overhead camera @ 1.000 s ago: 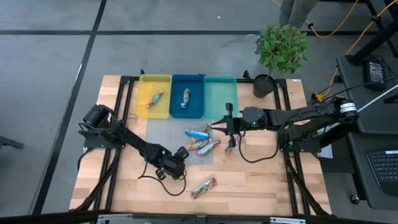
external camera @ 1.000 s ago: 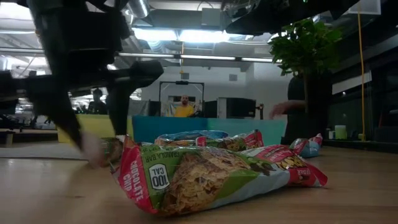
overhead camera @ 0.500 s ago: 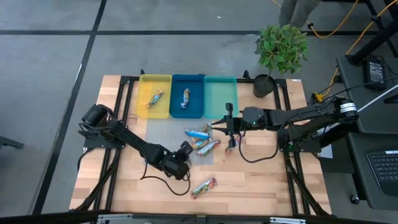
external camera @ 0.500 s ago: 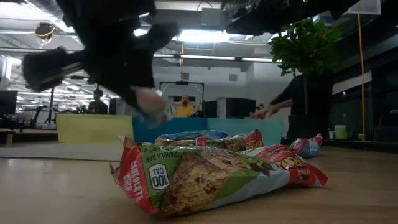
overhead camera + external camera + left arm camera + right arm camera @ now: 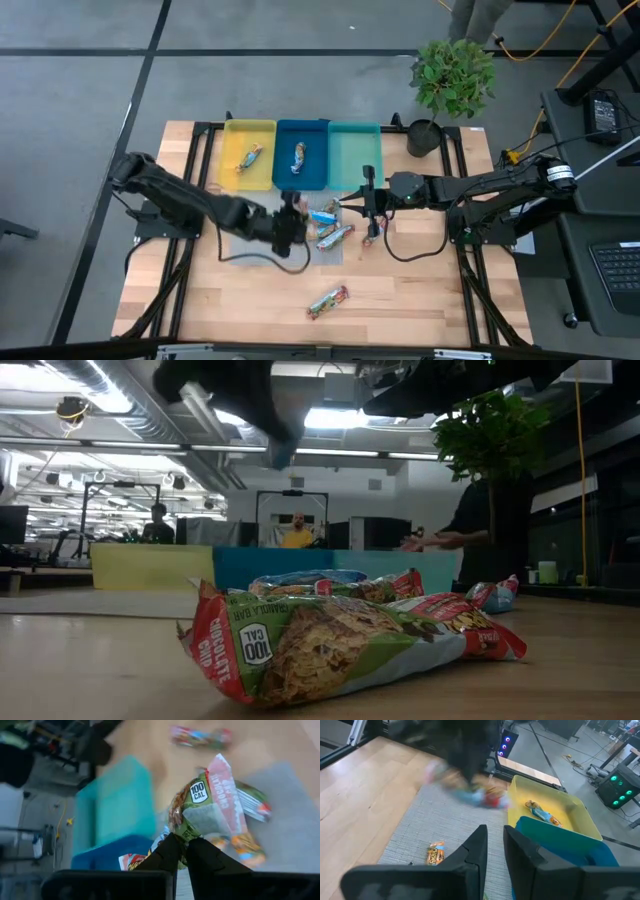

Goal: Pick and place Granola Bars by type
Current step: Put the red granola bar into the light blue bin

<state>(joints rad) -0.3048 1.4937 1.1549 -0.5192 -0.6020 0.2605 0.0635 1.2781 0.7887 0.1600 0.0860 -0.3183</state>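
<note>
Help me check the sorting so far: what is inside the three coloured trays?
One bar lies in the yellow tray, one bar in the blue tray. The teal tray shows no bar, though the right gripper overhangs its near edge.

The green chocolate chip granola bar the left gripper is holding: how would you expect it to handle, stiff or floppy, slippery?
The green granola bar is pinched near its middle by the left gripper and stands out without sagging, so it is probably fairly stiff and light. Its wrapper looks glossy and crinkled, so it may slip in so small a pinch. Being flat, it seems unlikely to roll.
</note>
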